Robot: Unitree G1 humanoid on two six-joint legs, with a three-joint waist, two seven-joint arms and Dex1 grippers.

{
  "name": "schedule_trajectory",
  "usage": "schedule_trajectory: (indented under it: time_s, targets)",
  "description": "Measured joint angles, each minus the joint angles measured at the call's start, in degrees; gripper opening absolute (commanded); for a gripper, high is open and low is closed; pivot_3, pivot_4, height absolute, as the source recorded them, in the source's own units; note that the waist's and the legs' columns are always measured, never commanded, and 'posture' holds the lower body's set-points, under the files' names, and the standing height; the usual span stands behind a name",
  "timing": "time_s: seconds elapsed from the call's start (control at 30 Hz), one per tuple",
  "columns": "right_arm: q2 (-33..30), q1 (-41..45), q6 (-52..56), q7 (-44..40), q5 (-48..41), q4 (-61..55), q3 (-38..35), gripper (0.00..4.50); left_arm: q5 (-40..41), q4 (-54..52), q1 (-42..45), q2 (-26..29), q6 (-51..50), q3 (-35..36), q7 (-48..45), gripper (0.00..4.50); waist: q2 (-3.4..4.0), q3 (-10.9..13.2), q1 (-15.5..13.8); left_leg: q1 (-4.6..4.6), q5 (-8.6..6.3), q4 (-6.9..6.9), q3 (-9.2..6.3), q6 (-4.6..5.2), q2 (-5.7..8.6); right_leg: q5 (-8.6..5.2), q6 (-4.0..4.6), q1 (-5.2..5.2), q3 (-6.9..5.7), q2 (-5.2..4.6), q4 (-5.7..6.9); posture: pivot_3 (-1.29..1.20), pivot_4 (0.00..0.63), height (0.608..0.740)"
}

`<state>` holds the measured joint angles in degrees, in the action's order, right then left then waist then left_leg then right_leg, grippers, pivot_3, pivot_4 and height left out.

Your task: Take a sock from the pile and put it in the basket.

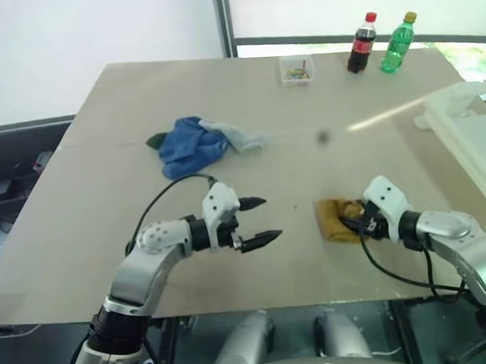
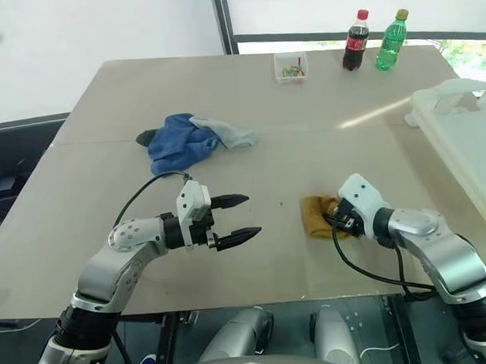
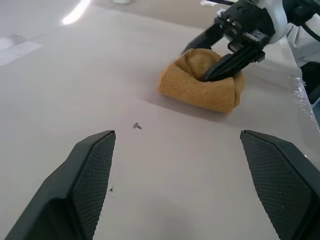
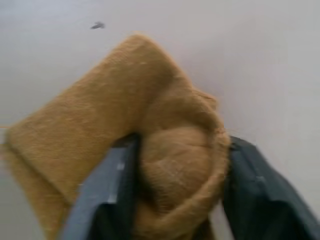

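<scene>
A mustard-yellow sock [image 1: 333, 218] lies bunched on the table near its front edge, apart from the pile [image 1: 190, 145] of blue, grey and dark green socks further back on the left. My right gripper [image 1: 353, 222] is closing on a fold of the mustard sock [image 4: 170, 150], one finger on each side of it, and the sock still rests on the table. My left gripper [image 1: 271, 218] hovers wide open to the sock's left, pointing at it, with nothing between its fingers. The white basket [image 2: 447, 110] stands at the table's right edge.
A small clear box of coloured bits [image 1: 296, 69] sits at the back of the table, with a cola bottle [image 1: 361, 44] and a green bottle [image 1: 398, 42] beside it. The table's front edge runs just below both arms.
</scene>
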<state>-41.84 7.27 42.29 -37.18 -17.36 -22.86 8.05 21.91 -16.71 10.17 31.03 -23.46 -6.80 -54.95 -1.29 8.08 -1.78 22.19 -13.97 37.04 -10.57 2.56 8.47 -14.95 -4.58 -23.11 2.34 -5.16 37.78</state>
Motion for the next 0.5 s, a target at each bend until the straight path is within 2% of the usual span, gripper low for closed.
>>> schedule_trajectory:
  time_s: [0.07,0.1,0.23,0.37,0.5]
  targets:
    - [0.09,-0.21,0.11,-0.61,-0.57,0.53,-0.14,0.11,-0.02,0.02,-0.47,0.09,0.7,0.02,-0.02,4.23,0.02,0.01,-0.36,-0.41,-0.2,-0.04,0.01,0.2,0.0,-0.02,-0.01,0.47,0.0,0.0,-0.14,0.0,0.15,0.74]
    - [0.31,-0.31,0.52,-0.79,-1.24,0.91,-0.79,0.05,-0.01,0.08,-0.52,0.09,1.32,0.1,-0.02,4.23,0.0,0.0,-0.55,-0.44,-0.31,-0.04,0.0,0.04,-0.02,-0.02,-0.01,0.55,-0.01,0.01,-0.21,0.0,0.15,0.74]
    - [3.38,-1.77,2.76,-0.89,-5.17,1.72,-5.79,0.05,0.03,1.23,-0.38,-0.15,3.05,0.88,0.11,4.23,0.0,0.01,-0.82,-0.42,-0.32,-0.02,-0.02,0.03,-0.02,-0.02,-0.02,0.53,-0.01,0.02,-0.21,0.0,0.15,0.74]
    - [11.07,-1.83,4.57,0.96,-13.05,4.17,-15.11,0.05,0.08,2.75,1.49,-1.78,4.01,1.73,0.76,4.23,0.33,0.35,-0.58,-0.22,-0.18,-0.02,0.03,0.23,-0.02,0.0,-0.01,0.31,0.05,0.03,-0.11,0.0,0.15,0.74]
    - [13.58,4.58,4.34,5.53,-19.33,5.56,-26.81,0.05,0.02,3.97,3.82,-3.32,4.81,1.69,1.57,4.23,0.7,0.59,-0.3,-0.15,-0.09,-0.1,0.21,0.14,-0.01,0.01,-0.02,0.06,0.22,0.02,-0.01,0.0,0.15,0.74]
